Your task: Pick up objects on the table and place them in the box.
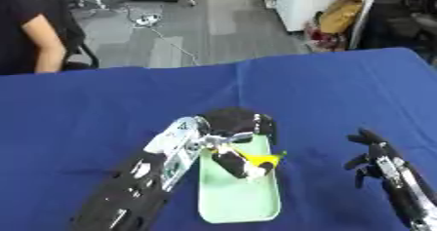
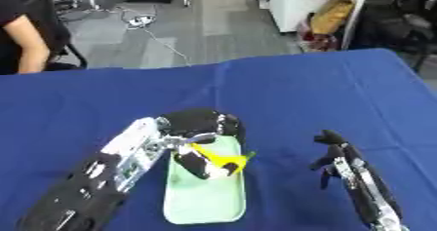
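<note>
A pale green tray [image 1: 239, 201] lies on the blue tablecloth in front of me. My left hand [image 1: 235, 125] reaches in from the lower left and hovers over the tray's far end, its fingers curled round a yellow object [image 1: 260, 159] with a green tip. The object's shape is hard to make out; it hangs just above the tray. My right hand [image 1: 371, 152] hovers at the lower right, fingers relaxed and pointing up, holding nothing, a short way right of the tray.
The blue cloth [image 1: 341, 88] covers the whole table up to its far edge. Beyond it a person's arm [image 1: 43, 40] shows at the upper left, with cables and bags on the floor.
</note>
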